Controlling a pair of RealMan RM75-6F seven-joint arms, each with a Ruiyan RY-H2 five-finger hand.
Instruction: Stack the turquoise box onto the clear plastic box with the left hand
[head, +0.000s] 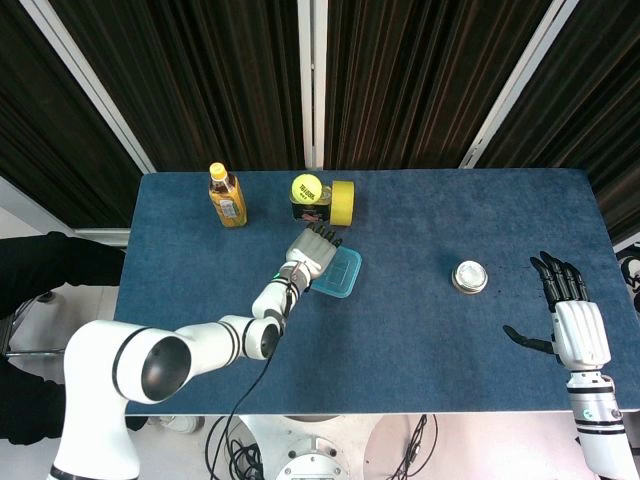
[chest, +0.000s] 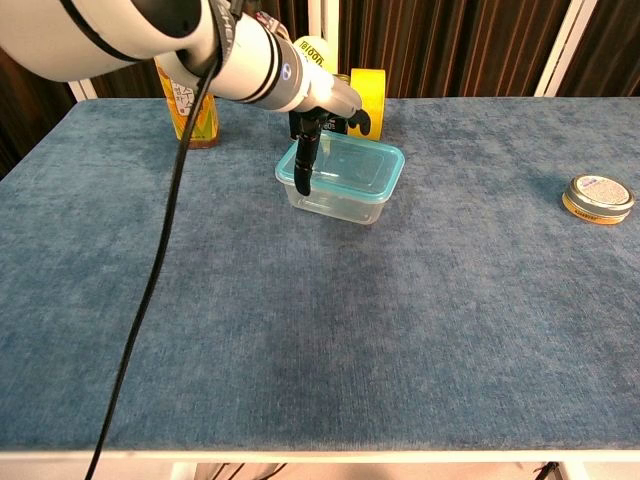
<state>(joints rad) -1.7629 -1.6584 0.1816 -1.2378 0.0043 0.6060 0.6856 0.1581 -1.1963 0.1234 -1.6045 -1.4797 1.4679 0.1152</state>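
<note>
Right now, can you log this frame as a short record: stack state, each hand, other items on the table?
stack: turquoise box sits on the clear plastic box
left hand: left hand over the stack's left end, a finger down its side; grip unclear
right hand: right hand open, held above the table's right edge
other items: tea bottle, tennis ball, yellow tape roll, round tin

Left hand (head: 312, 249) extended; right hand (head: 573, 322) spread flat

Turquoise box (chest: 343, 166) stacked upright on clear plastic box (chest: 335, 203).
</note>
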